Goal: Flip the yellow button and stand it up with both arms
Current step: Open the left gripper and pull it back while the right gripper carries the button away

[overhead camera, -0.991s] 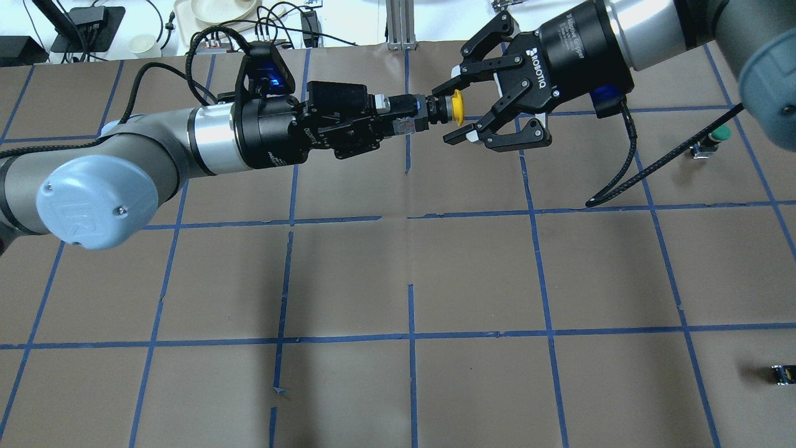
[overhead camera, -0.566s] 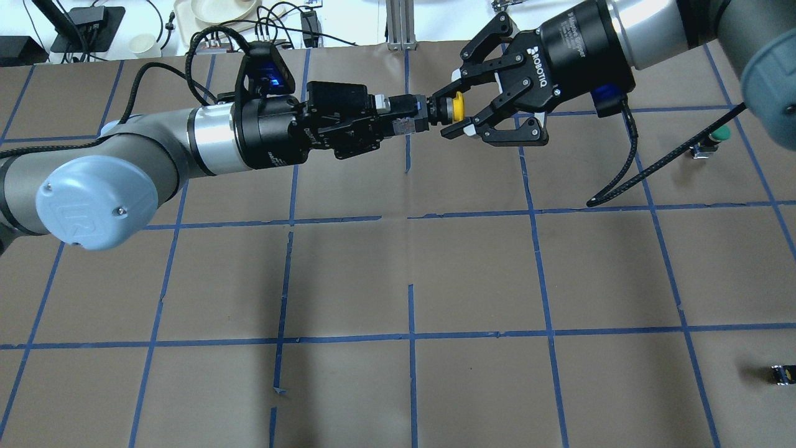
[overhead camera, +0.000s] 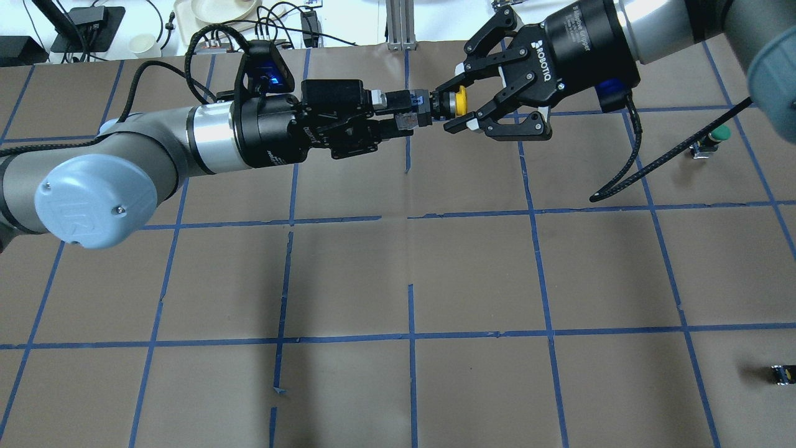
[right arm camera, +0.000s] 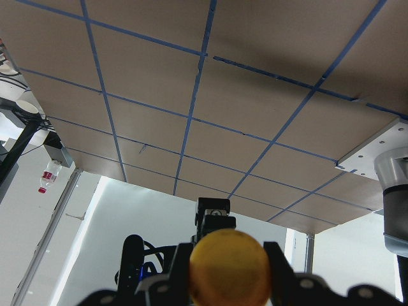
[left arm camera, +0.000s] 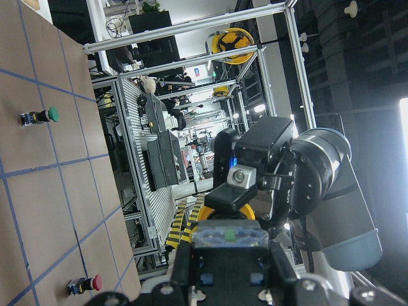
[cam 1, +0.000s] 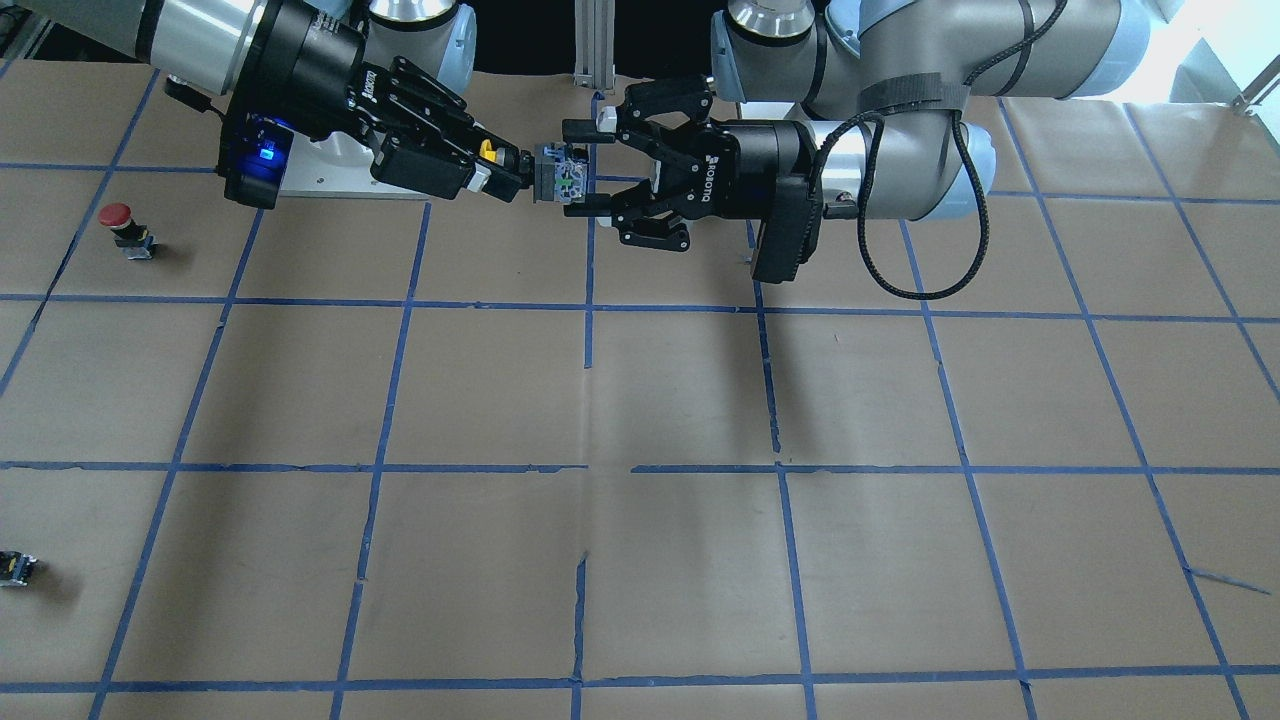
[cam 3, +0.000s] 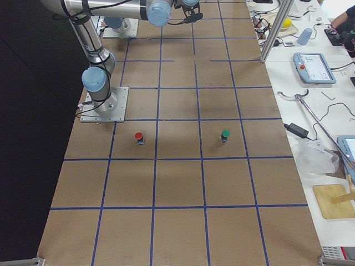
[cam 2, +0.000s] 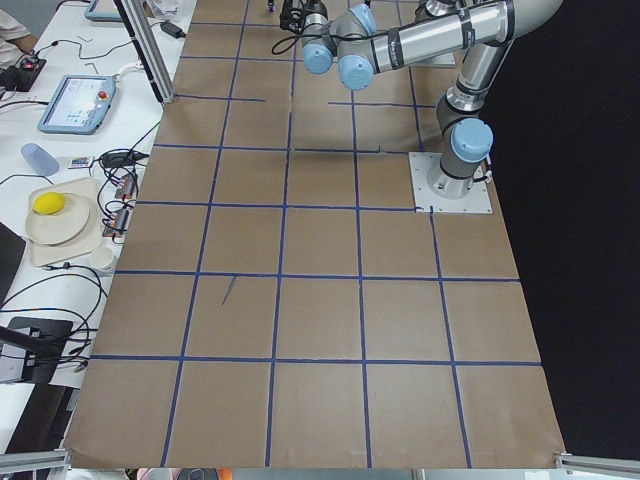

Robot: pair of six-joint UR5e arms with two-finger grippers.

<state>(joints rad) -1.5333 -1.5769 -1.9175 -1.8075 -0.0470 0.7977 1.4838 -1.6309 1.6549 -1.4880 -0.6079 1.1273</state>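
The yellow button [overhead camera: 460,101] hangs in the air over the far middle of the table, lying level with its cap toward my right arm. My right gripper [overhead camera: 446,109] is shut on its neck just behind the cap; in the front view it [cam 1: 510,170] grips beside the yellow cap [cam 1: 487,150]. My left gripper [overhead camera: 398,113] is open, its fingers spread on either side of the button's grey body [cam 1: 558,175] without pinching it. The cap fills the bottom of the right wrist view [right arm camera: 229,268]. The body's end shows in the left wrist view [left arm camera: 229,236].
A red-capped button [cam 1: 118,215] and a green-capped button [overhead camera: 720,133] stand on the robot's right side of the table. The red-capped button's body shows at the top view's right edge. The brown paper table [overhead camera: 410,261] has a blue tape grid.
My right gripper has closed from open onto the button's cap end. My left gripper, which held the body, has spread its fingers. The button has stayed in place.
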